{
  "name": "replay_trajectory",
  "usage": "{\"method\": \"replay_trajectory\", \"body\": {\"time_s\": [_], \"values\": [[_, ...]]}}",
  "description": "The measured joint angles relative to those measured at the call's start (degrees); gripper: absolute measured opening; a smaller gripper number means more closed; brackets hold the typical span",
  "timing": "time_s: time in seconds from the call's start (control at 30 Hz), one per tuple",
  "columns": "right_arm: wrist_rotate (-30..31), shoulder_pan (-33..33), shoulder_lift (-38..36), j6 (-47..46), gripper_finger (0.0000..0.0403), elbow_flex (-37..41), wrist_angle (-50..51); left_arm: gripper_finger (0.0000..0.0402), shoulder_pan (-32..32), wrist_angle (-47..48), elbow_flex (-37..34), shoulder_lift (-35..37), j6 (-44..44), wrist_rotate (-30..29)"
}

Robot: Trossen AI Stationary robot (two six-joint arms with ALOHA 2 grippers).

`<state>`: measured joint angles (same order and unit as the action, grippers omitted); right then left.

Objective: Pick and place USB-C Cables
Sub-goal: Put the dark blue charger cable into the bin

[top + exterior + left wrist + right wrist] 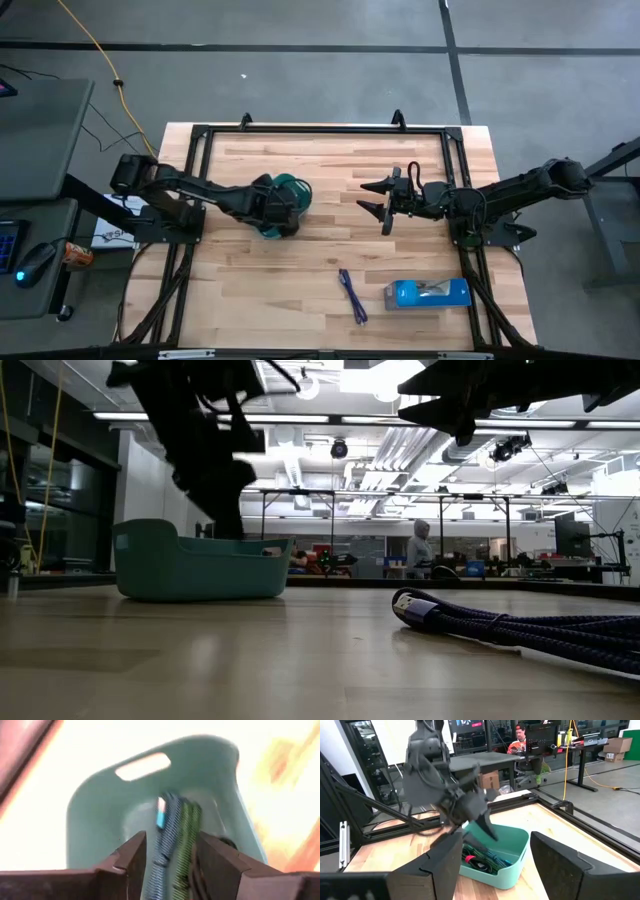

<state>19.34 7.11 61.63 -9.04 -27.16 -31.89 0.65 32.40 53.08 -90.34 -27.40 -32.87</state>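
A teal tray stands left of the table's middle. My left gripper hovers over it, pointing down, fingers open. Between and below those fingers, a light blue cable and a green cable lie side by side on the tray floor; I see no touch. The right wrist view shows them in the tray under the left gripper. A dark blue-purple cable lies flat on the table near its near edge. My right gripper hangs open above the table's middle, holding nothing.
A bright blue rectangular box lies near the table's near right corner, just right of the dark cable. A black frame runs around the table top. Bare wood lies between the tray and the dark cable. People sit at desks beyond the table.
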Motion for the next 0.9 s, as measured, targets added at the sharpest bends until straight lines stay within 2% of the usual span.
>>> {"method": "replay_trajectory", "body": {"time_s": [0.2,0.3,0.37,0.47,0.7,0.77,0.9], "values": [[0.01,-0.02,0.0,0.0,0.0227,0.0,0.01,0.0154,-4.88,-2.16,-0.07,5.52,2.14,-9.79],[0.01,-0.01,0.0,-0.01,0.0227,0.0,-0.01,0.0154,-8.86,-9.98,-1.92,8.19,7.52,-13.62],[0.01,0.0,0.0,-0.07,0.0227,0.0,0.01,0.0154,-11.06,-17.45,-4.47,9.87,12.2,-13.79],[0.01,0.0,0.0,-0.09,0.0227,0.0,0.01,0.0154,-12.48,-28.77,-9.07,13.15,18.11,-8.68],[-0.01,0.0,0.0,-0.59,0.0227,0.0,0.01,0.0154,-9.14,-53.95,-22.13,23.0,25.48,17.83],[0.0,0.0,0.0,-0.59,0.0227,0.0,-0.01,0.0154,-7.63,-59.86,-26.2,25.75,25.53,21.06],[0.01,-0.02,0.0,-0.57,0.0227,0.0,-0.04,0.0154,-5.13,-66.1,-31.94,30.51,24.77,21.49]]}}
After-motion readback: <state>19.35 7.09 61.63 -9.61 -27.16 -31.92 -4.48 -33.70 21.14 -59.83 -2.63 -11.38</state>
